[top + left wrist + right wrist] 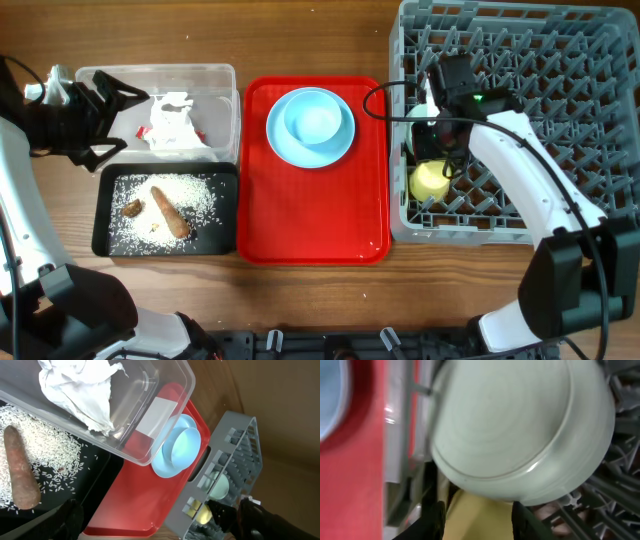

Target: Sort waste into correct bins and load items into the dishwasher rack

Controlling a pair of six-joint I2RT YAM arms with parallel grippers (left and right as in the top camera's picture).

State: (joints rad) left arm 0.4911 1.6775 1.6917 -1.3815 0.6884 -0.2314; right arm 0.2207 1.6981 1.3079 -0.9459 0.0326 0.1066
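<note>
Left gripper (125, 122): jaws spread wide with nothing between them, above the left end of the clear tub (228, 80).

Clear tub: holds the crumpled napkin (176, 118), with the red wrapper (146, 130) at the napkin's left edge.

Black tray (100, 215): right against the tub on the robot's side. Rice (205, 195) is scattered over its floor. The carrot-shaped piece (170, 212) lies on the rice, with a smaller brown bit (131, 208) beside it.

Red tray (315, 215): sits between the bins and the rack (600, 60). On it, the blue bowl (318, 120) sits on the blue plate (280, 145).

Rack: the green bowl (520, 425) stands on edge by the left wall. The yellow cup (430, 182) is just beside the bowl.

Right gripper (477, 510): inside the rack, fingers part-way apart. In the wrist view the yellow cup fills the gap between them. I cannot tell whether they clamp it.
</note>
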